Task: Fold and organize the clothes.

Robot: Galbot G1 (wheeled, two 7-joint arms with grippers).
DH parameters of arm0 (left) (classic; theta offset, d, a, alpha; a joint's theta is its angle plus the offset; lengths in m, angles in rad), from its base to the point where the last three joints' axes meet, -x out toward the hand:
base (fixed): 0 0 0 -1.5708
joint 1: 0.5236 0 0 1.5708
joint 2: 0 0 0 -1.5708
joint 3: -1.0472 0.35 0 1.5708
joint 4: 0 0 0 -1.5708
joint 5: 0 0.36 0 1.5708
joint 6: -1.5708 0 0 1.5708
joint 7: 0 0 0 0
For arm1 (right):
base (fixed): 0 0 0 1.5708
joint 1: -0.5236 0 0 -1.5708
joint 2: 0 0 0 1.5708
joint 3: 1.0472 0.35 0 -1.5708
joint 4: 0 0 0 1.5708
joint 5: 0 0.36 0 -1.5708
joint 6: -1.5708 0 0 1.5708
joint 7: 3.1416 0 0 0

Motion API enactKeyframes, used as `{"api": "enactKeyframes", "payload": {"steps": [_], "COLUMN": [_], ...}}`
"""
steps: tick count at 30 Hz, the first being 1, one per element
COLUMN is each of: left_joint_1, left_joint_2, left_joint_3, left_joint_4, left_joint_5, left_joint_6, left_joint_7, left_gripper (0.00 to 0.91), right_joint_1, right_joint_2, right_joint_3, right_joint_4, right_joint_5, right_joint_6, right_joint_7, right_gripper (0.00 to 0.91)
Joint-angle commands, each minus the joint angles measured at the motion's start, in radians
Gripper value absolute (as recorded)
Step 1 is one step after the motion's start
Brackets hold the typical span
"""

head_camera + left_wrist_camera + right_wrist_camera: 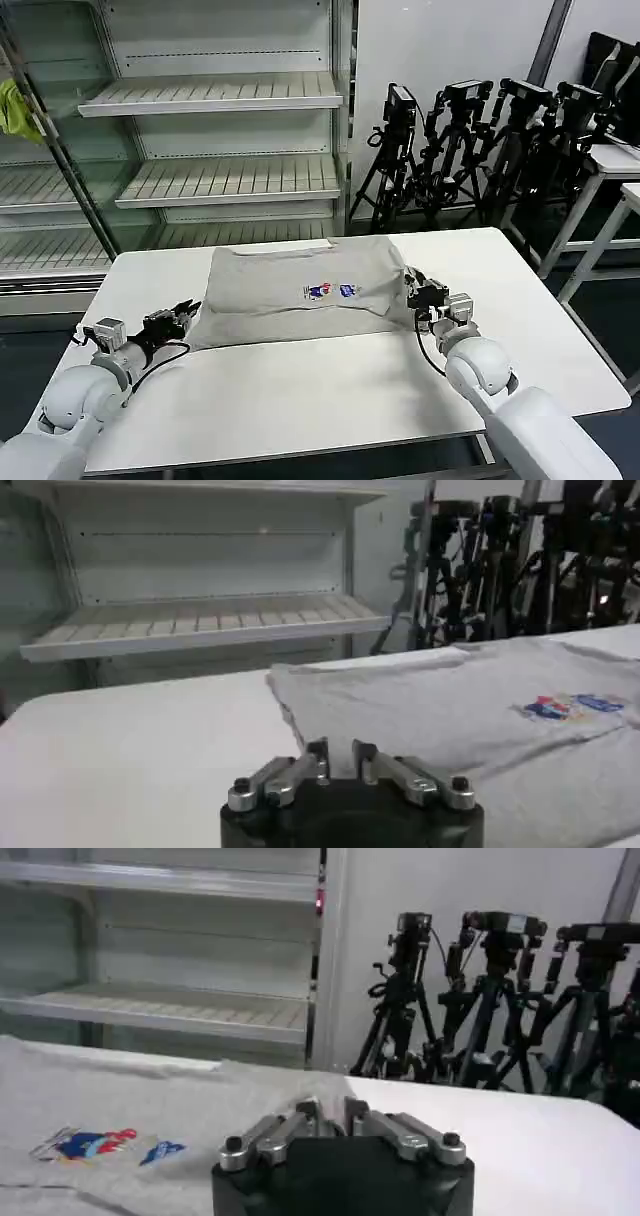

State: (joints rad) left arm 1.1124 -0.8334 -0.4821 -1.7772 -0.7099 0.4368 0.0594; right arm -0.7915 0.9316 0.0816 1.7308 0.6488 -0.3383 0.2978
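Between your two grippers lies the white table (330,390), and spread on it is the light grey T-shirt (290,300), folded into a broad rectangle with its small multicoloured print (330,291) facing up. Your left gripper (185,315) sits low at the shirt's left edge; from its wrist camera you see the two fingers (300,770) spread wide open, resting just at the hem, and no cloth is caught in them. Your right gripper (415,290) is at the shirt's right edge, its fingers (385,1126) likewise wide open, with grey cloth lying just ahead of the tips; whether they have any grip on the fabric cannot be made out. Beyond both sets of jaws stand the white shelves (220,100), and beyond the right jaws a row of black tripods (480,150).
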Motion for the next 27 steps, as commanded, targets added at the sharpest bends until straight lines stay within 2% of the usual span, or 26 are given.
{"api": "enactKeyframes", "payload": {"steps": [1, 4, 6, 11, 17, 27], "left_joint_1": [0.059, 0.138, 0.193, 0.251, 0.245, 0.199], "left_joint_2": [0.035, 0.045, 0.046, 0.045, 0.018, 0.0], "left_joint_3": [-0.086, -0.121, -0.139, -0.123, -0.091, -0.041], "left_joint_4": [-0.064, -0.151, -0.195, -0.267, -0.248, -0.184], "left_joint_5": [-0.016, -0.094, -0.118, -0.186, -0.154, -0.124], "left_joint_6": [0.007, 0.078, 0.095, 0.139, 0.139, 0.134], "left_joint_7": [-0.016, -0.052, -0.062, -0.091, -0.088, -0.077], "left_gripper": [0.907, 0.907, 0.907, 0.907, 0.907, 0.907], "right_joint_1": [-0.05, -0.162, -0.269, -0.415, -0.453, -0.405], "right_joint_2": [-0.042, -0.089, -0.134, -0.189, -0.18, -0.106], "right_joint_3": [0.082, 0.109, 0.127, 0.173, 0.197, 0.149], "right_joint_4": [0.074, 0.174, 0.294, 0.408, 0.407, 0.329], "right_joint_5": [0.02, 0.06, 0.081, 0.146, 0.144, 0.122], "right_joint_6": [-0.01, -0.035, -0.066, -0.112, -0.109, -0.104], "right_joint_7": [0.014, 0.036, 0.054, 0.09, 0.084, 0.085], "right_gripper": [0.907, 0.907, 0.907, 0.907, 0.907, 0.907]}}
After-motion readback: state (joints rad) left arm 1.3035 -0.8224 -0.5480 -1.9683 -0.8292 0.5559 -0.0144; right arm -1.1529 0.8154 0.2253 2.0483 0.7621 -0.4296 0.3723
